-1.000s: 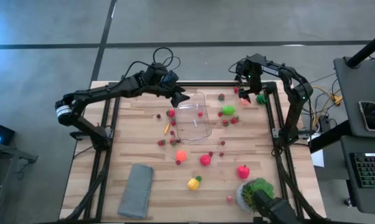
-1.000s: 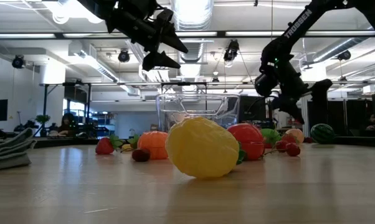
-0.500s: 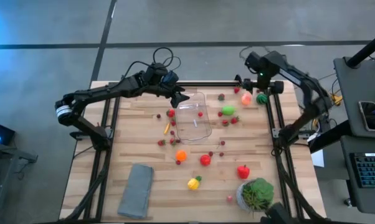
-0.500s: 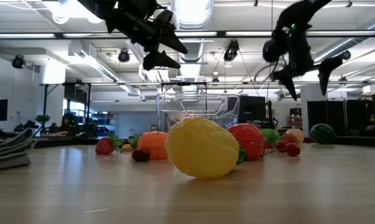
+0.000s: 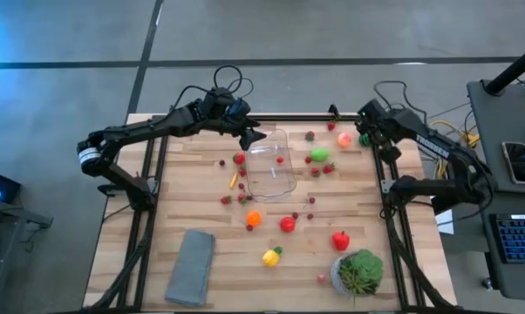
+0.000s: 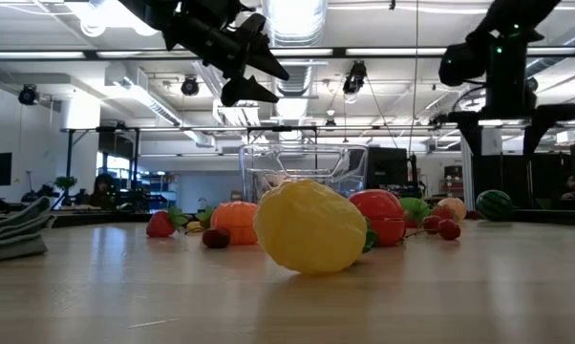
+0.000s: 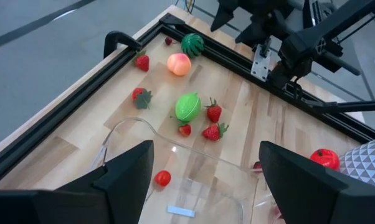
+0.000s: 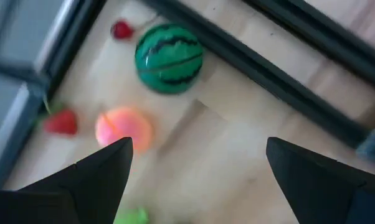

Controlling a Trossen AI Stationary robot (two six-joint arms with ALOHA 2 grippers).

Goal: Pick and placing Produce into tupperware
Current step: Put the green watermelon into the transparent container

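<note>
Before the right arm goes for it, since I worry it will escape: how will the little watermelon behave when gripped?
The watermelon looks round and smooth, so it will probably roll if nudged and may slip from the fingers. It looks small and likely light. The frame rail beside it might stop a roll that way.

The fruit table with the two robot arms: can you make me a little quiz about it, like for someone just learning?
1. True or false: the clear box has a lid on it.
2. Which arm hangs over the clear box? A) left B) right C) neither
3. Fill in: the grey cloth lies on the table far from the green ______ in a white pot.

Key:
1. False. It stands open, and the left gripper hangs above its edge, fingers apart and empty.
2. A. The right gripper is over the far corner by the little watermelon and the peach.
3. plant
</note>
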